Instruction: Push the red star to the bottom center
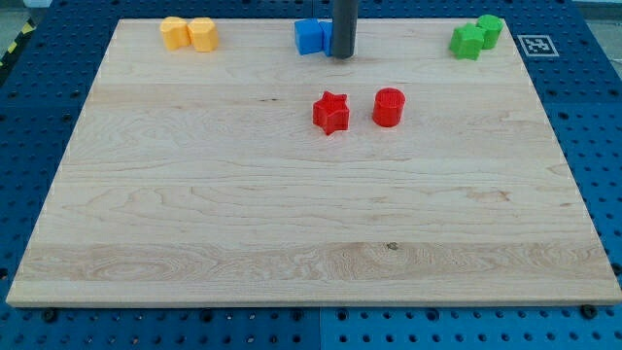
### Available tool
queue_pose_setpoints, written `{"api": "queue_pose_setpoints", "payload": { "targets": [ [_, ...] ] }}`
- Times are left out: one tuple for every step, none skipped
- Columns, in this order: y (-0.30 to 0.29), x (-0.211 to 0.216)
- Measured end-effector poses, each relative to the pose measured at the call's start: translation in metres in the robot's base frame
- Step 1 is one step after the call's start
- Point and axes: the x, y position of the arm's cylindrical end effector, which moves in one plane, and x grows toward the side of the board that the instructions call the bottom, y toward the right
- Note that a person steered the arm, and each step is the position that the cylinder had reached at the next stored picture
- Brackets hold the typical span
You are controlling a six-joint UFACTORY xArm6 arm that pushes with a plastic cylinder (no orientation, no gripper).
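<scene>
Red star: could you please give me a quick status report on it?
My tip at the view's top, above the red star block, not touching. Red star in upper centre of the wooden board. Red cylinder block beside it, right. Path down open.

So, quick count of what's sitting on my worktop [194, 243] right now. Red stuff: two pieces, one red star [330, 112] and one red cylinder [388, 107]. Yellow: two blocks, a yellow block on the left [174, 32] and a yellow block on the right [203, 34], can't really make out their shapes. Green: also two, a front green block [467, 41] and a back green block [491, 28]. Blue: I can count two blue blocks [310, 36] for sure, but my rod stands right in front of that spot and may hide more. That makes eight blocks I can see, in four colours. One worktop, one rod.
</scene>
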Motion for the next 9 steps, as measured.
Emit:
{"api": "queue_pose_setpoints", "payload": {
  "targets": [
    [0.0, 0.0],
    [0.002, 0.0],
    [0.006, 0.02],
    [0.007, 0.073],
    [0.005, 0.112],
    [-0.011, 0.118],
    [-0.035, 0.133],
    [-0.049, 0.174],
    [-0.057, 0.21]
  ]
}}
